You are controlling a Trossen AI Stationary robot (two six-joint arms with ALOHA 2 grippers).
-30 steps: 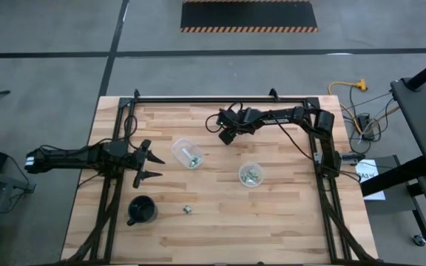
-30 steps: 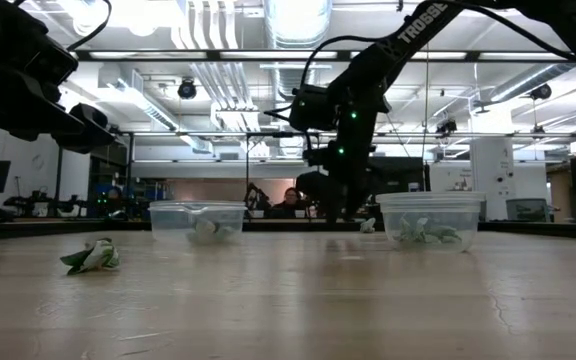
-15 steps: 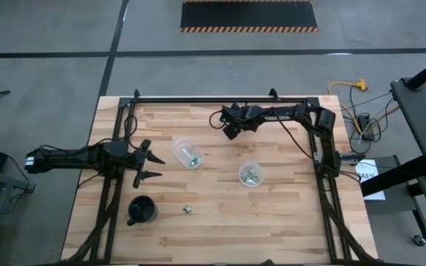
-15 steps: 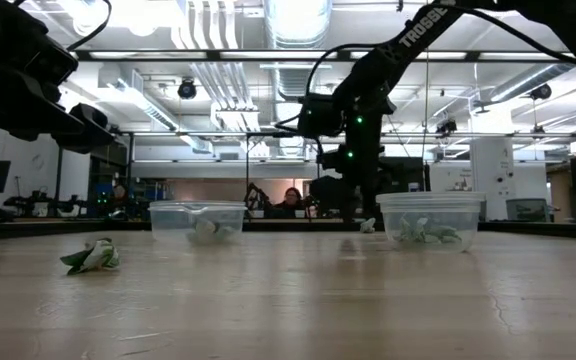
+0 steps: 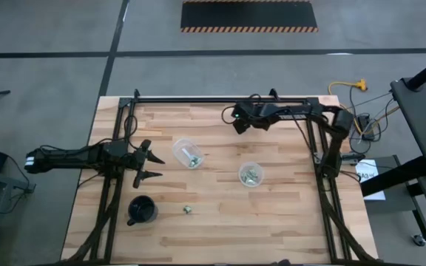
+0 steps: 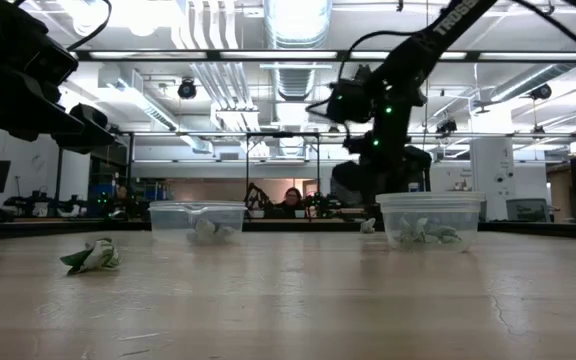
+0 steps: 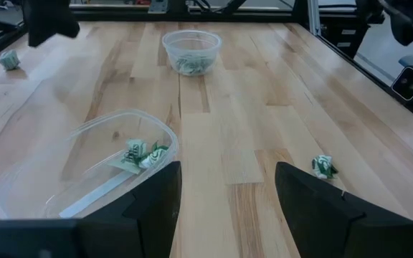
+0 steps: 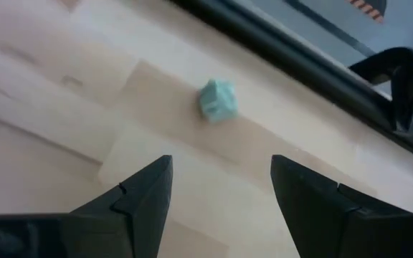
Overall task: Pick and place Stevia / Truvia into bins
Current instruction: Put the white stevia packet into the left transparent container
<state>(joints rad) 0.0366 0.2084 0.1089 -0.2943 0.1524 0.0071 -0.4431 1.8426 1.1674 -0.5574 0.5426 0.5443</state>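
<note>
Stock so far: both bins hold packets, the near bin just ahead of my left gripper, the far bin well beyond it.

Outstanding: one packet loose on the bench by the black cup; another crumpled packet lies just ahead of my right gripper, between the jaw lines.

It is balled up; no long axis readable.

Both jaws spread, empty.
</note>
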